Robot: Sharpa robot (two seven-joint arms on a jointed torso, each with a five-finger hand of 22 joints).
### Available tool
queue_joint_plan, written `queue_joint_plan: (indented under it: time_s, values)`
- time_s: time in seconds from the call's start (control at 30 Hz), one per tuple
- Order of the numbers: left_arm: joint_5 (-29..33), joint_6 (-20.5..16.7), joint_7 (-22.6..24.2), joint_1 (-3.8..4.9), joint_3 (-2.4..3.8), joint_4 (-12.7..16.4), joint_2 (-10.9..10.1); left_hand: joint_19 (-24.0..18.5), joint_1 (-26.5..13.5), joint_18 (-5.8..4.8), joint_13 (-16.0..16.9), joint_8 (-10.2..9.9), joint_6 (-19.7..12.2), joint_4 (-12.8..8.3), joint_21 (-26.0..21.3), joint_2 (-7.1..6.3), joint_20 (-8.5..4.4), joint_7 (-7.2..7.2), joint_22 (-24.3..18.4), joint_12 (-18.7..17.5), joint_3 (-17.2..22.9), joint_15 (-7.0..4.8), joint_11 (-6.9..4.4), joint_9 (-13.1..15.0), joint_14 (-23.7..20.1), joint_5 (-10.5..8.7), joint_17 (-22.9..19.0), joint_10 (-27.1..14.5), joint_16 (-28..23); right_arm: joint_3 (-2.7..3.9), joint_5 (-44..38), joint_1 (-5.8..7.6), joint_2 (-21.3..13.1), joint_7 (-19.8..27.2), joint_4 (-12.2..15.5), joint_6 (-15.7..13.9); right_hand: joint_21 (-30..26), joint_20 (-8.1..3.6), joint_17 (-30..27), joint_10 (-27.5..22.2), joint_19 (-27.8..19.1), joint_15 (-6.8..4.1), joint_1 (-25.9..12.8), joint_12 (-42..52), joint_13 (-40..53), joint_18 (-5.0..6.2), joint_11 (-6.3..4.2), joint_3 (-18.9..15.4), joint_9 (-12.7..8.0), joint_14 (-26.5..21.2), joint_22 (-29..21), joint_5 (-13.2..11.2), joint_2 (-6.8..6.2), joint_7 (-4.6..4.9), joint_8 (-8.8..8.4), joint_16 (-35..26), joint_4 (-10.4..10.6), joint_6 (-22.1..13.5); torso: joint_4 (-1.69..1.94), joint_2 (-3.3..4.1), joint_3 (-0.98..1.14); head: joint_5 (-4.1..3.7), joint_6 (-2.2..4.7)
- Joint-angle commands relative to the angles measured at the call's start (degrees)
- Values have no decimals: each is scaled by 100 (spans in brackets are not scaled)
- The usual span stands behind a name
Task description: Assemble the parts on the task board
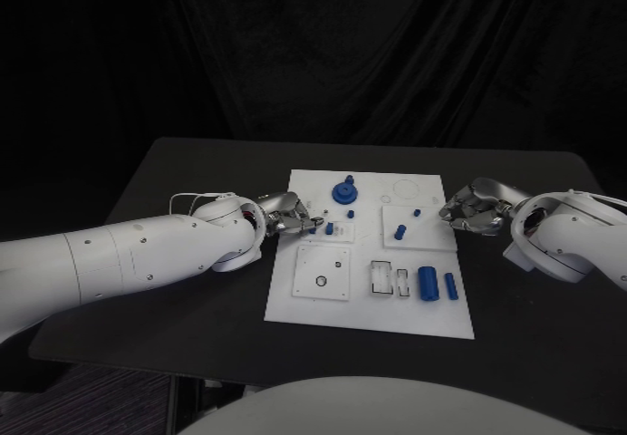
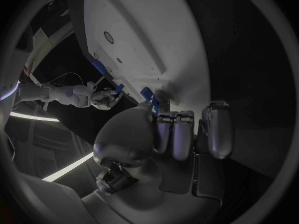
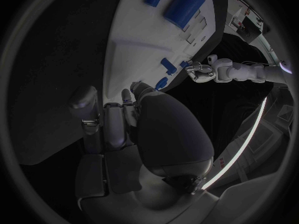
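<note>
Head view shows left hand (image 1: 290, 216) and right hand (image 1: 473, 210) flanking task board (image 1: 313, 308); grips unclear.

Setting: robotics lab, test cell. Black bench (image 1: 196, 299) against black curtain backdrop (image 1: 392, 63) closing off surroundings. White task board (image 1: 372, 313) laid flat at bench centre, with machined recesses and small blue parts (image 1: 429, 283), test-fixture style. Two white robot arms enter from either side. No household or office furnishings.
</note>
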Motion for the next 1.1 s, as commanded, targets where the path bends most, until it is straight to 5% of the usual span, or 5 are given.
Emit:
queue_joint_plan:
  time_s: [0.03,0.17,1.1]
  values:
    - [15,77,-3,-9,2,21,2,24,109,-39,1495,34,-19,-2,21,-32,-37,-5,1155,19,94,-28,-30,194,605,89,1509,605,15,4,-5,-18,-10,-51,5,43,-20,6,-5,-45,-43,27,-36,-25,-5,55,11,34,10,4,562,31,0,28,-27,-19,-1,12,9,3,-2,-10,-1]
    - [15,74,-18,-9,2,25,-1,24,318,-39,1495,106,0,-10,24,-276,-49,-17,1156,19,398,-40,-44,207,605,447,1509,605,15,4,-5,-18,-13,-54,5,48,-20,6,-5,-45,-43,27,-36,-25,-5,55,11,34,10,4,562,31,0,28,-27,-19,-1,12,12,3,-3,-15,-1]
    - [15,30,-75,-9,2,81,-63,35,411,-42,1495,299,113,-4,39,-490,-64,-32,1160,19,882,-56,-60,239,605,553,1509,605,15,4,6,-27,10,-68,-20,81,-46,6,-18,-50,-49,28,-41,-30,-14,59,11,40,11,-1,558,39,3,28,-27,-29,-3,14,0,-9,-2,15,-1]
